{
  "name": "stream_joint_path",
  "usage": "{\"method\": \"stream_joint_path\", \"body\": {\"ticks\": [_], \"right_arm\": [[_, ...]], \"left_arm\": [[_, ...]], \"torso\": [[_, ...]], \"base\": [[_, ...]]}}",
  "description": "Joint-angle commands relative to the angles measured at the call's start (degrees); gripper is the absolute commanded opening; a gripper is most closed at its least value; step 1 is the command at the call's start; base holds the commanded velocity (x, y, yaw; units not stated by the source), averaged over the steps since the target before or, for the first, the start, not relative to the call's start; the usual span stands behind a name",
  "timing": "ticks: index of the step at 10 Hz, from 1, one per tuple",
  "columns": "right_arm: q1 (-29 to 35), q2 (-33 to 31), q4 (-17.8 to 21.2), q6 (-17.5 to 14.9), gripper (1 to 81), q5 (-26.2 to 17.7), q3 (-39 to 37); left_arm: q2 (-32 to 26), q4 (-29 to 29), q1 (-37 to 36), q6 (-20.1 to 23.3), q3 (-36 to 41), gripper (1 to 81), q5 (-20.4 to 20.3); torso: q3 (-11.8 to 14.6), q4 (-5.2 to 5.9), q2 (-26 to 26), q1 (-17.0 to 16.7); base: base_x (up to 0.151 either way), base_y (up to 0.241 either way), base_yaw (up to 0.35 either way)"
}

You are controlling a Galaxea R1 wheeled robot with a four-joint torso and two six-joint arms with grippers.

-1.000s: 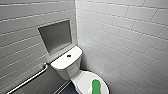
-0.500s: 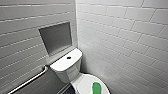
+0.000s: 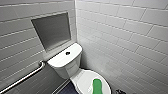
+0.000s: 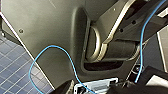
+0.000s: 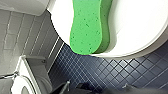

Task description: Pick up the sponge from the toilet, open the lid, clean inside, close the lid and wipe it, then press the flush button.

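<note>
**Sponge lies on the closed toilet lid**

The sponge (image 3: 97,86), bright green, elongated and pinched at the waist, lies flat on the white glossy oval lid (image 3: 83,80), low in the head view and a little right of centre. The lid is down over the bowl of the white ceramic toilet (image 3: 65,65), which stands in the corner of two white-tiled walls (image 3: 120,37). The small round dark flush button (image 3: 67,53) sits in the middle of the flat tank top, just left of centre frame. Upper left is a grey rectangular wall niche (image 3: 52,31); lower left a metal grab bar (image 3: 23,78) slants along the wall.

The right wrist view shows one rounded end of the sponge reaching the lid's edge, above dark blue floor tiles (image 5: 100,67). The right gripper (image 5: 100,90) is open, and nothing touches the sponge. The left gripper (image 4: 100,88) sits near the robot's dark body under a looping thin blue cable (image 4: 50,47); it is open too.
</note>
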Motion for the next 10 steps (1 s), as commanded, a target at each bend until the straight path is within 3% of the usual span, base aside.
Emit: {"method": "stream_joint_path", "body": {"ticks": [1,3,6,7,10], "right_arm": [[10.52,-2.51,3.73,0.39,81.1,-6.37,1.01],[12.19,-0.42,5.22,0.39,81.1,-7.60,-1.25],[12.90,7.50,6.97,0.39,81.1,-9.72,-12.07],[13.51,9.69,8.20,0.39,81.1,-9.89,-15.48],[15.71,13.22,9.97,0.39,81.1,-10.60,-20.08]], "left_arm": [[0.09,-0.10,1.34,0.15,0.50,81.1,4.11],[0.26,-0.10,1.34,0.15,0.51,81.1,4.11],[0.44,-0.27,1.34,0.15,0.51,81.1,4.11],[0.35,-0.28,1.34,0.15,0.59,81.1,4.11],[-1.22,0.24,2.39,0.15,5.05,81.1,4.20]], "torso": [[0.02,0.00,-5.64,3.63],[-0.72,0.00,-8.98,5.73],[-0.83,0.00,-15.30,9.66],[-0.83,0.00,-11.67,7.28],[-0.85,-0.02,-13.97,8.61]], "base": [[0.000,0.000,0.000],[0.000,0.000,0.000],[0.000,0.000,0.000],[0.000,0.000,0.000],[0.000,0.000,0.000]]}}
